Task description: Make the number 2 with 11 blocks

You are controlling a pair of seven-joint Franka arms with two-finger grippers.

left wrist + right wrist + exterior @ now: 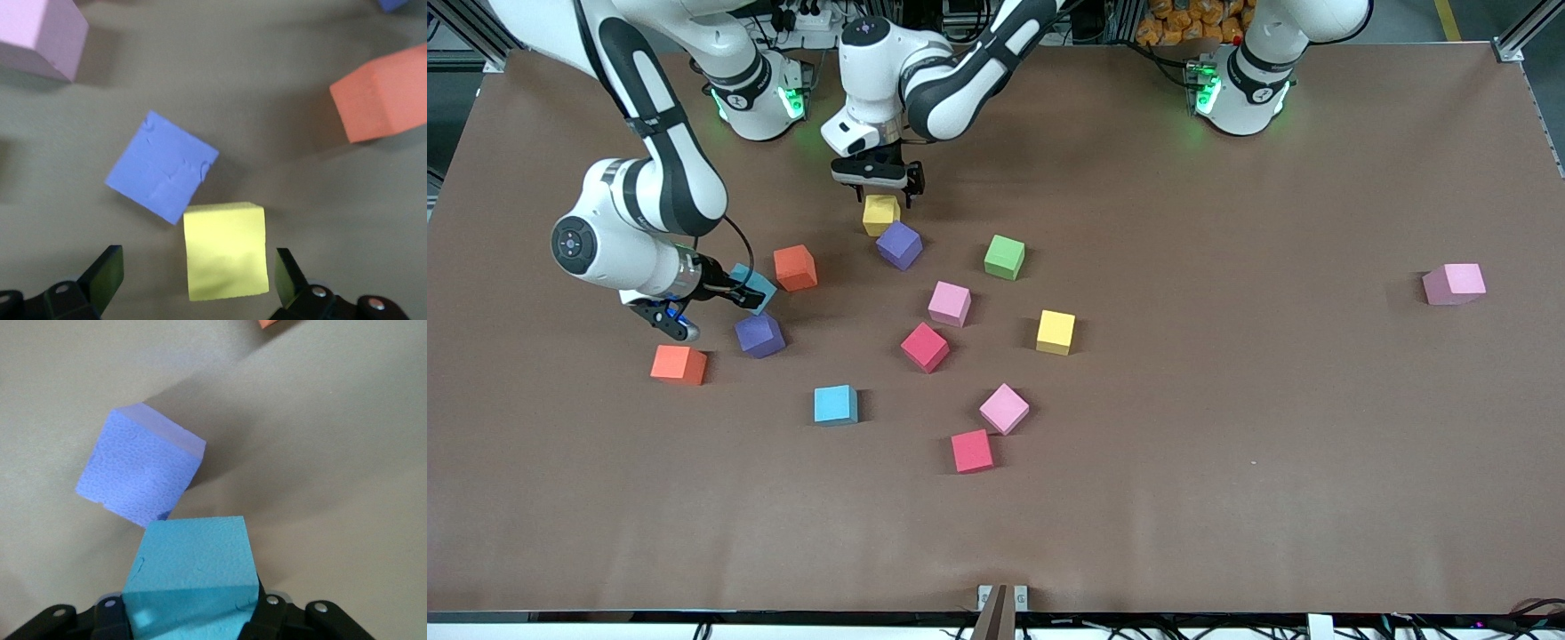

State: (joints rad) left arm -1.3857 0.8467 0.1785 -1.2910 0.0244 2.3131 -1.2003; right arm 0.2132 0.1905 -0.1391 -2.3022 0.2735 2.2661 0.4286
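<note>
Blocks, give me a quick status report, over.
Right tool shut on light blue block, over purple block. Left tool open, over yellow block, which touches another purple block. Remaining blocks scattered, no digit yet.

Brown table cover [1227, 489] spans whole work surface. Small grey bracket [1002, 597] at its camera-side edge. Pile of orange objects [1192, 22] past its robot-base edge.

Most blocks [949, 303] lie scattered on the table [1227, 462] toward the right arm's end. One corner block [880, 213] sits below the left gripper's [879, 190] spread fingers, touching a neighbour [899, 244] nearer the camera. The right gripper [749, 292] holds a raised block [756, 284] over a low block [760, 335]. A lone block [1454, 284] lies toward the left arm's end.
</note>
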